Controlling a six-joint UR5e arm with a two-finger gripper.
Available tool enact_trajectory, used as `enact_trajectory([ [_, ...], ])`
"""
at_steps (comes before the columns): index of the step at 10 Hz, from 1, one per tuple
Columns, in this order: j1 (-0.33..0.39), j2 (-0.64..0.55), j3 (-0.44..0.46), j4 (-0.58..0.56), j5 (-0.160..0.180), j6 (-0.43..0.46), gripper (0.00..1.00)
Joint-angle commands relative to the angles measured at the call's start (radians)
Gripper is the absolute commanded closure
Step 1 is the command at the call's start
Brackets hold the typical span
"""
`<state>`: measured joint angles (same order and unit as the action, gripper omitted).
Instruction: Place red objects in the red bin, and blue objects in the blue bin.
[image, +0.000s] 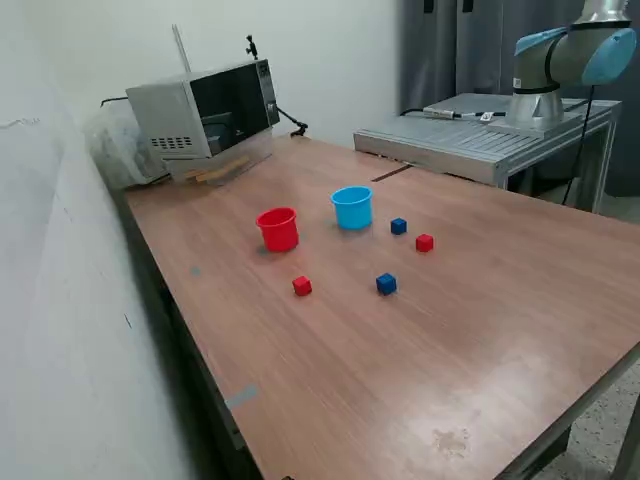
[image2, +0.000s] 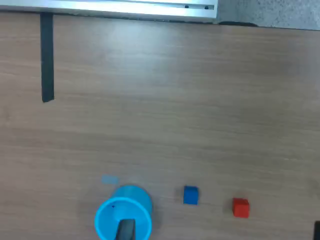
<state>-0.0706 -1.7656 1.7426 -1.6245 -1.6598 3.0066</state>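
Observation:
In the exterior view the red cup (image: 278, 228) and the light blue cup (image: 352, 207) stand upright side by side on the wooden table (image: 480, 330). One dark blue cube (image: 399, 226) and one red cube (image: 425, 242) lie to the exterior view's right of the blue cup. Another red cube (image: 302, 286) and blue cube (image: 386, 284) lie nearer the front. The wrist view shows the blue cup (image2: 123, 215), a blue cube (image2: 190, 195) and a red cube (image2: 241, 207). My gripper (image2: 221, 234) shows only as two dark fingertips (image2: 126, 230) set far apart, empty, well above the table.
A microwave (image: 205, 110) stands at the table's back corner. A grey metal platform (image: 480, 135) carries the arm's base (image: 540, 95) behind the table. In the wrist view a black strip (image2: 46, 57) and a metal edge (image2: 125, 7) mark the table's far side.

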Motion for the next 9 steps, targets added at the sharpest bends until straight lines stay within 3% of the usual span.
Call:
enact_trajectory([
  [1,0.002,-0.003,0.000,0.000,0.000,-0.008,0.00],
  [6,0.014,0.000,-0.017,0.008,0.005,-0.003,0.00],
  [9,0.020,-0.011,-0.011,0.180,0.026,0.029,0.00],
])
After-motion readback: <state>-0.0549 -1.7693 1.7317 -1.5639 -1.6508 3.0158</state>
